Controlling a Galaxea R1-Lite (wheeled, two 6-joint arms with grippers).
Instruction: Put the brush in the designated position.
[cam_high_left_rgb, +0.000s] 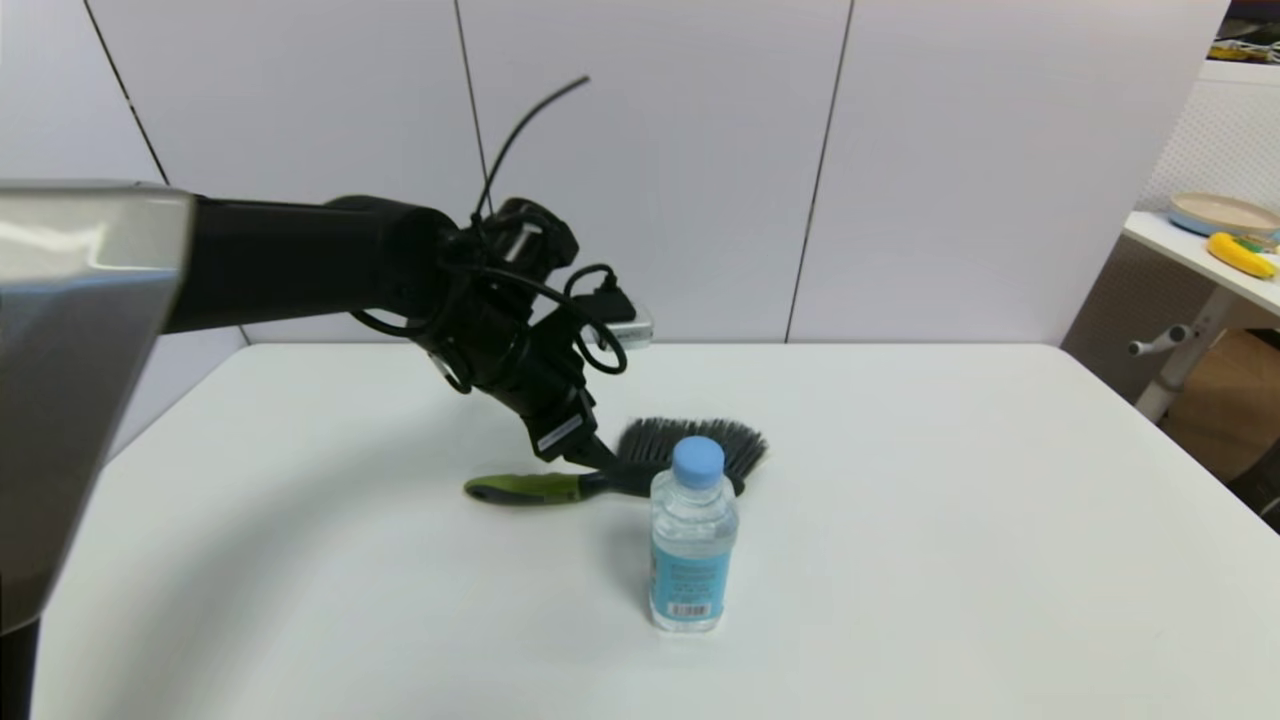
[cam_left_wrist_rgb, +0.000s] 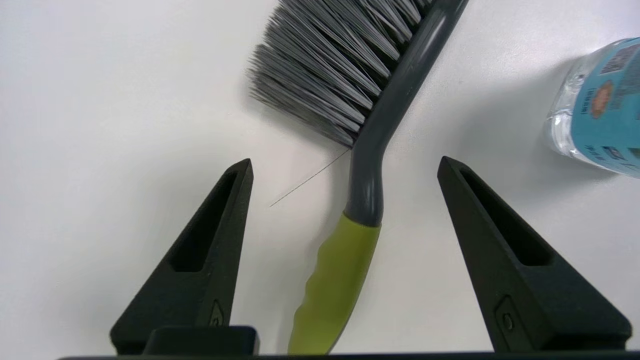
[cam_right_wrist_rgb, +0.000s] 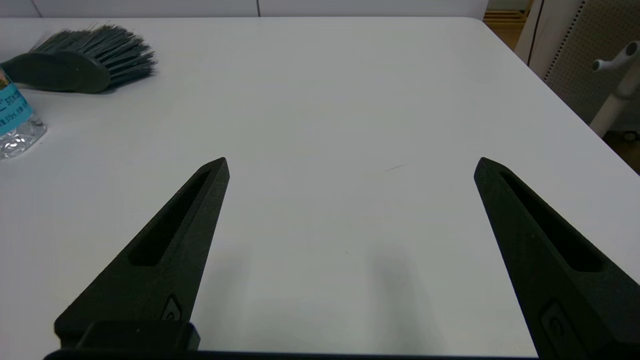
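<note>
Lime-green and grey handle, dark grey bristles: the brush (cam_high_left_rgb: 610, 473) lies flat near the middle of the white counter (cam_high_left_rgb: 900, 560), handle toward the left edge, bristles fanned toward the far edge. Just in front of its head stands a clear water bottle (cam_high_left_rgb: 693, 535) with a blue cap, a blue label and a barcode; the print is too small to read. The right half of the counter is bare white, and so is the near left. The left gripper (cam_left_wrist_rgb: 345, 167) hangs low over the brush's neck, fingers (cam_left_wrist_rgb: 220, 225) spread wide to either side of the handle, touching nothing. The right gripper (cam_right_wrist_rgb: 350, 165) sits back above the counter's right side, fingers also spread wide, holding nothing.
</note>
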